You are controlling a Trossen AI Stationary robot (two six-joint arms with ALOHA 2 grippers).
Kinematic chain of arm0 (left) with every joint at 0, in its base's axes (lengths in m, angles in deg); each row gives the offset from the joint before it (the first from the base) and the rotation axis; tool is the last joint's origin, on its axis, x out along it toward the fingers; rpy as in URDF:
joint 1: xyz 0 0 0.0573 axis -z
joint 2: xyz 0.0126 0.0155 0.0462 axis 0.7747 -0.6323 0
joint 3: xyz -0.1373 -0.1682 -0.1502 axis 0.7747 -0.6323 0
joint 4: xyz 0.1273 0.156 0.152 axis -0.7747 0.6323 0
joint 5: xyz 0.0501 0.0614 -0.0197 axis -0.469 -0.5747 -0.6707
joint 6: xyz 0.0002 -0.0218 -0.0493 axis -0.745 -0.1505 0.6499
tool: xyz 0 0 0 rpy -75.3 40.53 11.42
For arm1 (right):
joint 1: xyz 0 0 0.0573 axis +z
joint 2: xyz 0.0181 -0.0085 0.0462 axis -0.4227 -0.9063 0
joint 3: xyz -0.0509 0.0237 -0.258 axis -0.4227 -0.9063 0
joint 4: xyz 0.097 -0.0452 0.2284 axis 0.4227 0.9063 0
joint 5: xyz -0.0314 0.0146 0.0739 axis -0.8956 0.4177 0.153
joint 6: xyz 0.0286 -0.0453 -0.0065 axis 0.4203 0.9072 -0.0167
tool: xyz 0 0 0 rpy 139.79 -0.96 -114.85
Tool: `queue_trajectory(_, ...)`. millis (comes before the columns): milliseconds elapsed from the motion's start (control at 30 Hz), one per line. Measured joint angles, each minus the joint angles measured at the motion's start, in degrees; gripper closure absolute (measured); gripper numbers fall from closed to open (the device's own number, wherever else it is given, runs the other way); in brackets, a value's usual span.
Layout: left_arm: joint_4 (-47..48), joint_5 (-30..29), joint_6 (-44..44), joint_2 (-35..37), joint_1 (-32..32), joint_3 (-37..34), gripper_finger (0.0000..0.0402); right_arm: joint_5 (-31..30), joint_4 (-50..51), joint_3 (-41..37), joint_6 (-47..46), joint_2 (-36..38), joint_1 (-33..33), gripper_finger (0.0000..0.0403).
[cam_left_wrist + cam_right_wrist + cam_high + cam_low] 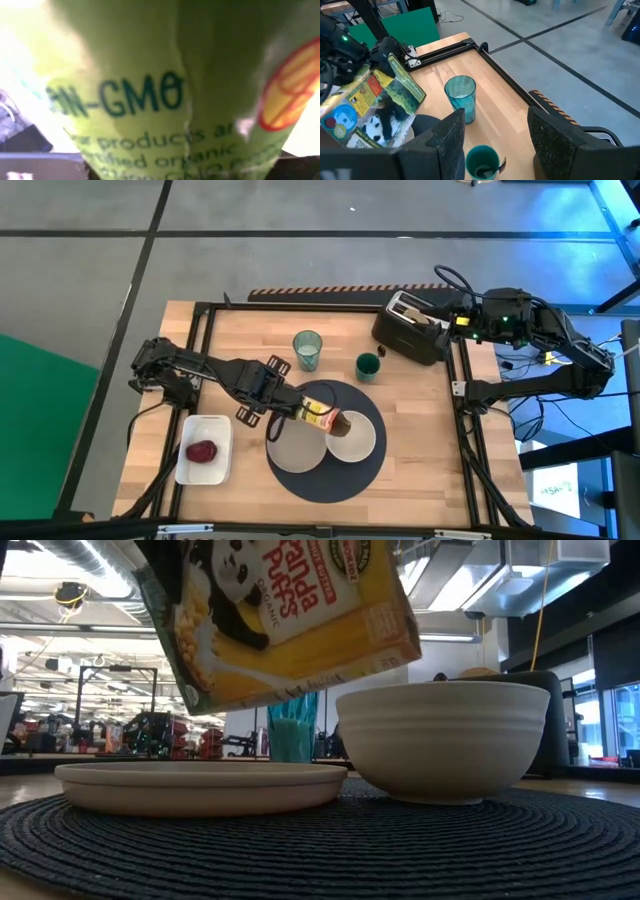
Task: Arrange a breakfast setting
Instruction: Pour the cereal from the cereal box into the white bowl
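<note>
A round dark-grey mat (330, 470) carries a beige plate (298, 448) and a white bowl (355, 438). My left gripper (287, 408) is shut on a Panda Puffs cereal box (318, 416), which is tipped over the bowl (445, 740) and the plate (200, 787). A pale-green tumbler (307, 350) and a small dark-green cup (368, 366) stand on the wood behind the mat. My right gripper (495, 142) is open and empty, raised by the toaster at the far right. The spoon does not clearly show. My left gripper holds the cereal box by its raised end (395, 60), coming from the table's left. The box fills the left wrist view (160, 100) and hides the fingers. It is lifted clear, right way up and slanted, with its lower end (330, 675) just above the bowl's rim.
A black toaster (410, 332) stands at the far right corner. A white tray (205, 450) with a red object (203, 451) lies at the near left. A black frame (200, 310) borders the tabletop. Bare wood lies right of the mat.
</note>
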Motion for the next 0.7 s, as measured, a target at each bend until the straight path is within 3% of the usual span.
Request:
queue_trajectory(467,0.02,1.66,-0.3,-1.72,-3.19,-0.07,0.0218,0.04,-0.01,0.0,0.09,0.0,0.0,0.0196)
queue_trajectory(700,-0.04,6.13,-0.4,-1.58,-5.1,3.51,0.0218,0.04,-0.01,0.0,0.09,0.0,0.0,0.0196)
